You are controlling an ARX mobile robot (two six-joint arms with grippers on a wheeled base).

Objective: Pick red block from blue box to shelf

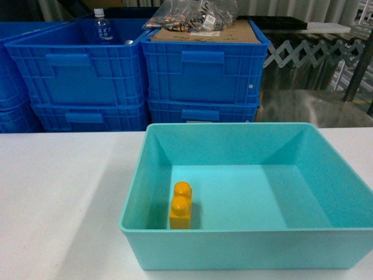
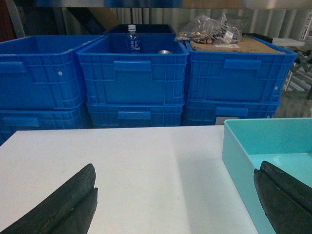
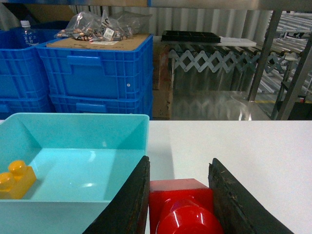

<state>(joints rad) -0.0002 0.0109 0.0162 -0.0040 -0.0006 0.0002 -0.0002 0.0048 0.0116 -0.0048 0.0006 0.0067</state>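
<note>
Head view: the blue box (image 1: pixel 250 242) sits at the white table's (image 1: pixel 64 192) near edge holding a yellow brick (image 1: pixel 181 205); left wrist view: the left gripper (image 2: pixel 175 204) fingers spread wide over the table; right wrist view: the right gripper (image 3: pixel 179 195) pinches the red block (image 3: pixel 181 204) beside the box.

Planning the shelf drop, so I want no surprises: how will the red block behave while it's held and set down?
Probably rigid: the red block looks like hard plastic between the right hand fingers. Its glossy stud suggests slipperiness. Flat sides suggest it won't roll.
</note>
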